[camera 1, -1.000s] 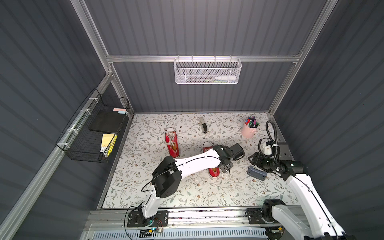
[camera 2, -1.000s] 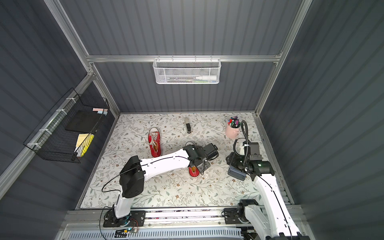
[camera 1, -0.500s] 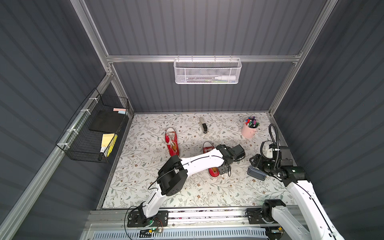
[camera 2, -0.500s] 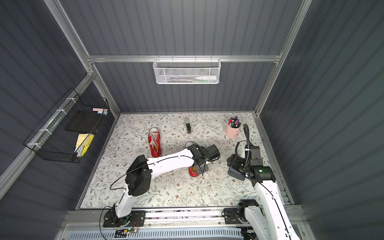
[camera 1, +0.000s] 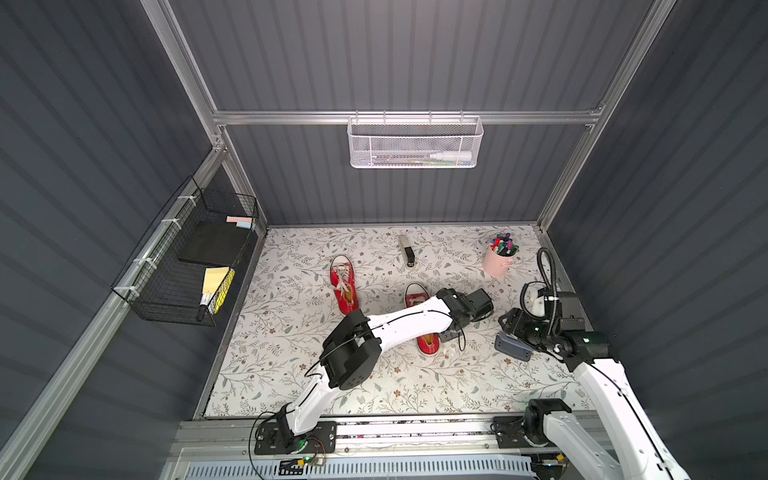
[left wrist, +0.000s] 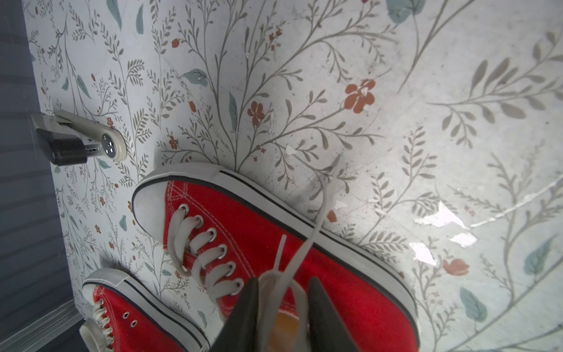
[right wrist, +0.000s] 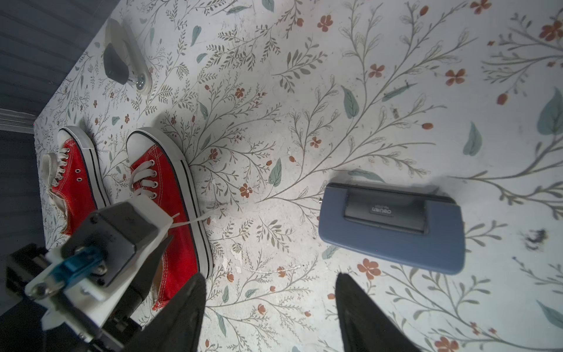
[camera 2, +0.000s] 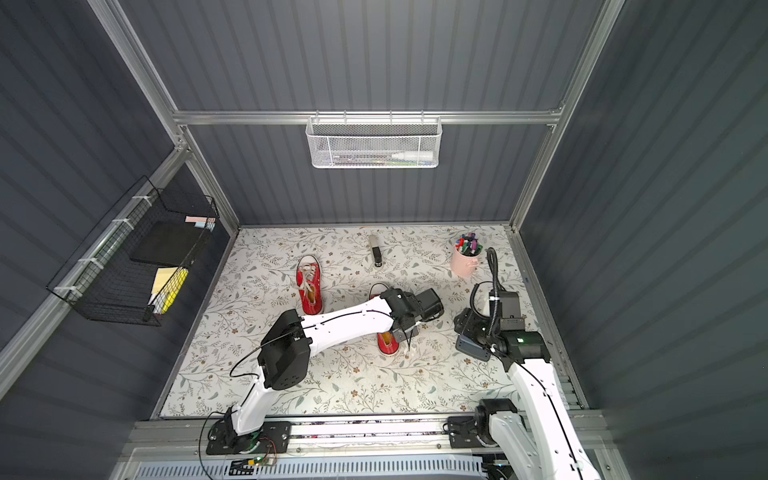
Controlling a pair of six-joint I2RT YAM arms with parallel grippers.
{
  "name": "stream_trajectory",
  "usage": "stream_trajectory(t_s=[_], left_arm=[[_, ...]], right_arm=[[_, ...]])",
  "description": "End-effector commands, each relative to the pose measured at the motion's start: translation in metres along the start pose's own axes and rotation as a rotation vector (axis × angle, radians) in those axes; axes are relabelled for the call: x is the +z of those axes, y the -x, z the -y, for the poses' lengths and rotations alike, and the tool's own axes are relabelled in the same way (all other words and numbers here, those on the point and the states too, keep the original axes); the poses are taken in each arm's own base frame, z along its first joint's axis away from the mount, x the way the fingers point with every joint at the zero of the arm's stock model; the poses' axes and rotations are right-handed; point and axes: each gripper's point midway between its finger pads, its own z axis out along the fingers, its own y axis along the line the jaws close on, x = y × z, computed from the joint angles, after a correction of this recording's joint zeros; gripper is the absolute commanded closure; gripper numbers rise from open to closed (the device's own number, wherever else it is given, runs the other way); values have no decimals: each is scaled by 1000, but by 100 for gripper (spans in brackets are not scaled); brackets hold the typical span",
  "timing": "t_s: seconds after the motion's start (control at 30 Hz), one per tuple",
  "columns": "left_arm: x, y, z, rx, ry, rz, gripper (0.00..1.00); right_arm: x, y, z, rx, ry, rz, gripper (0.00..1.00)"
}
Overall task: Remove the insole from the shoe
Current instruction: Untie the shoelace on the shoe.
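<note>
On the grey-walled floral table (camera 1: 291, 374) two red canvas sneakers (camera 1: 344, 286) (camera 1: 415, 294) are counted; left gripper (left wrist: 283, 280) is closing on white lace (left wrist: 320, 213), right gripper (right wrist: 269, 275) is spread, empty.

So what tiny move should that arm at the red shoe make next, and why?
Probably lift the left gripper slowly, straight up. It looks to be closing on the white lace above the red sneaker's opening, with the orange insole still inside below, so a gentle pull should show whether the lace comes clear.
</note>
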Motion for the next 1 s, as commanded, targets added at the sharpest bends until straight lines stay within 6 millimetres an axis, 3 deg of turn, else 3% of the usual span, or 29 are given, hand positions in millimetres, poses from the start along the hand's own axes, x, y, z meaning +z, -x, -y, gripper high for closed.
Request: stream_trajectory(t_s=[0.0, 0.2, 0.4, 0.63, 0.8, 0.97], left_arm=[[-12, 6, -12, -84, -9, 47, 79], [-13, -3, -24, -295, -81, 109, 100], [-22, -6, -45, -560, -198, 223, 100], [-21, -14, -57, -856, -418, 321, 100], [-18, -14, -58, -970, -520, 355, 100], [-15, -13, -54, -999, -556, 352, 100]], right_arm=[[-3, 9, -12, 0, 44, 13, 32], [3, 3, -38, -47, 169, -88, 39], [10, -2, -58, -106, 246, -167, 41], [23, -26, -90, -154, 370, -310, 49], [43, -38, -116, -28, 418, -408, 54], [74, -46, -140, 125, 438, -460, 42]])
